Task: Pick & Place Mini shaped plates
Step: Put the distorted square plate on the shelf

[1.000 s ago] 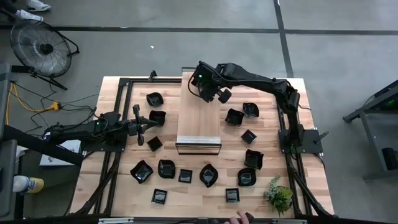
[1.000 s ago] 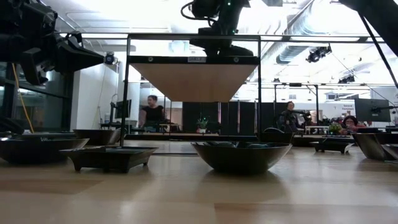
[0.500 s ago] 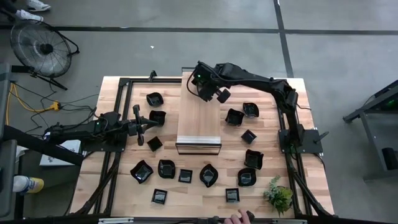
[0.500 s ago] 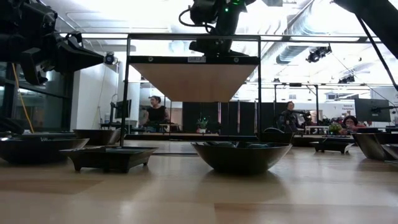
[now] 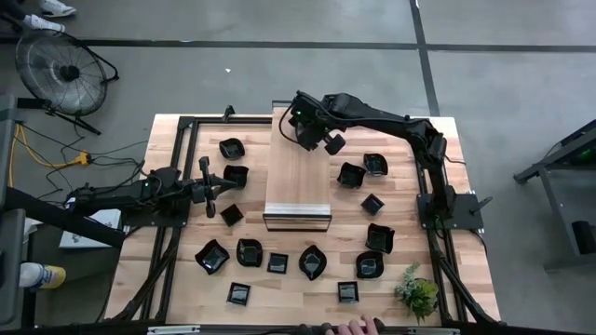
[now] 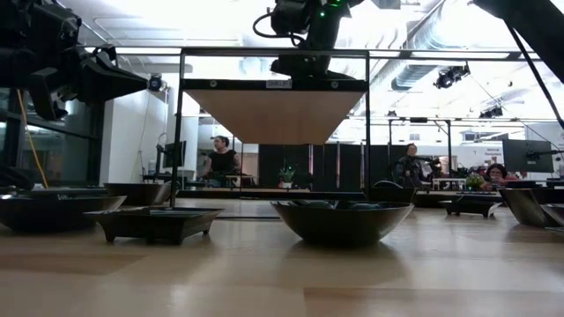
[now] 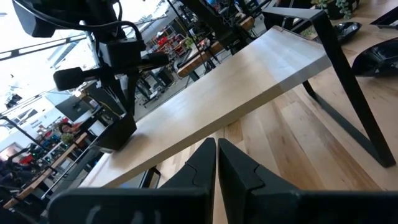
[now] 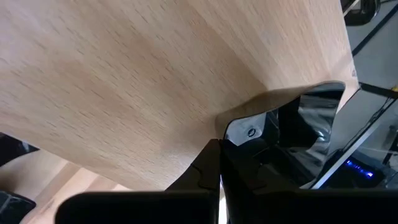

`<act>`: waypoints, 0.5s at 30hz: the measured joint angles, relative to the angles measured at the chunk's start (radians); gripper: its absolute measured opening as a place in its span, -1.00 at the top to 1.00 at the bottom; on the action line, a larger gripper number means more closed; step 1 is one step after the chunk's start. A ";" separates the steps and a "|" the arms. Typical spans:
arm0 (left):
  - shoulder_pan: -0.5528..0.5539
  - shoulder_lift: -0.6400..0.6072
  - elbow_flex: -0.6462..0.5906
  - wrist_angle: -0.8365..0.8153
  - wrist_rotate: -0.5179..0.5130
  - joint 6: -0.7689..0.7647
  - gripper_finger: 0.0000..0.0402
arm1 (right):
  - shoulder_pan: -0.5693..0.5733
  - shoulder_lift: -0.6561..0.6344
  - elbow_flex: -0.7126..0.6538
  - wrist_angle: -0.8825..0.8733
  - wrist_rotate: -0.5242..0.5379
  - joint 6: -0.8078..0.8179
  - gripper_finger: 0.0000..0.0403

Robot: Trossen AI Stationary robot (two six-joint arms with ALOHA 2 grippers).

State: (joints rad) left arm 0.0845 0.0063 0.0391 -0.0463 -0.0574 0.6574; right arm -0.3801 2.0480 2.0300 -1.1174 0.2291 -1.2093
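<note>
The right pincer [image 5: 300, 130] sits at the upper centre of the high view, over the far end of the raised wooden shelf [image 5: 298, 172], clenched on a glossy black mini plate [image 8: 314, 134] that rests against the shelf's surface. The left pincer [image 5: 220, 183] waits left of the shelf, fingers pressed together and empty. The other mini shaped plates [image 5: 312, 261] lie scattered on the bench [image 5: 186, 279] to the left, right and below the shelf. A small green plant [image 5: 416, 291] stands at lower right.
</note>
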 joint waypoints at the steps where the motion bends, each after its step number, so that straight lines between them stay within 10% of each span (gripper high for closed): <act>1: 0.000 0.000 0.000 0.000 0.000 0.000 0.94 | 0.000 0.000 0.000 0.000 0.000 0.005 1.00; 15: 0.000 0.000 0.000 0.000 0.000 0.000 0.94 | 0.000 0.000 0.000 0.025 0.025 0.036 0.66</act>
State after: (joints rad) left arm 0.0847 0.0065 0.0391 -0.0463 -0.0570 0.6575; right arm -0.3798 2.0480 2.0300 -1.0926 0.2538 -1.1733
